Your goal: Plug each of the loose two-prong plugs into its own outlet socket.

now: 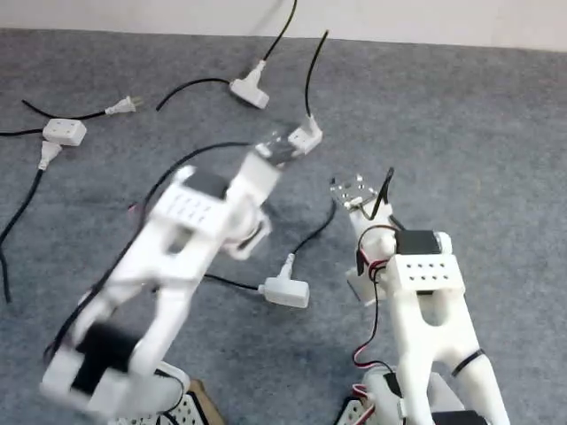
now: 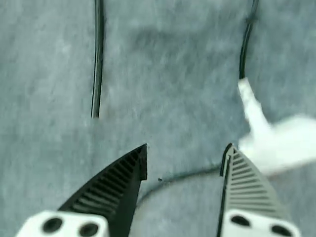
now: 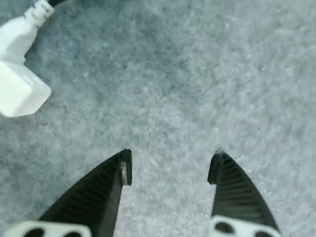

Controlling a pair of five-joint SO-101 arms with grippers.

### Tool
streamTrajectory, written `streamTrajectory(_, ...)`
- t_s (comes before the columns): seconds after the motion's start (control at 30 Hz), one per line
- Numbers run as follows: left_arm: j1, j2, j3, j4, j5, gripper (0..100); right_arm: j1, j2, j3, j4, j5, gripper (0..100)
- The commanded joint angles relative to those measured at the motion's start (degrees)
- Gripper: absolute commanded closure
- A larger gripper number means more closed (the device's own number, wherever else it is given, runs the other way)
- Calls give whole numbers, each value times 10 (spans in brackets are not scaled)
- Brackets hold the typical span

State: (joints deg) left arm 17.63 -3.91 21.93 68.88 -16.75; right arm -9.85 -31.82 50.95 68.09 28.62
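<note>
Left end effector (image 2: 186,148) is spread; white connector (image 1: 306,135) lies just beside it at 4 o'clock, seen from above. Recommended: centre jaws over the connector before closing. Right end effector (image 3: 173,153) is spread.

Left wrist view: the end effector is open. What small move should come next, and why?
Probably shift the left end effector sideways toward the white connector. Its jaws stand open, but the connector lies off to one side, not between them, so closing now would likely miss it.

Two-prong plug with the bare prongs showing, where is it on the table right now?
In the high view the two-prong plug lies at the back left of the table, just right of the white outlet block.
</note>
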Motion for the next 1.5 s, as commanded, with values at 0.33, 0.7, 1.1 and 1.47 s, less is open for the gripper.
streamTrajectory(0.33,110,393,-487,143,52,747,9,58,-2,-1,-6,745)
streamTrajectory(0.7,78,385,-510,201,91,851,8,65,-30,21,-4,745)
streamTrajectory(1.1,118,348,-489,193,193,811,17,174,-75,27,-3,745)
streamTrajectory(1.47,22,65,-262,8,120,811,26,229,-258,185,-4,746)
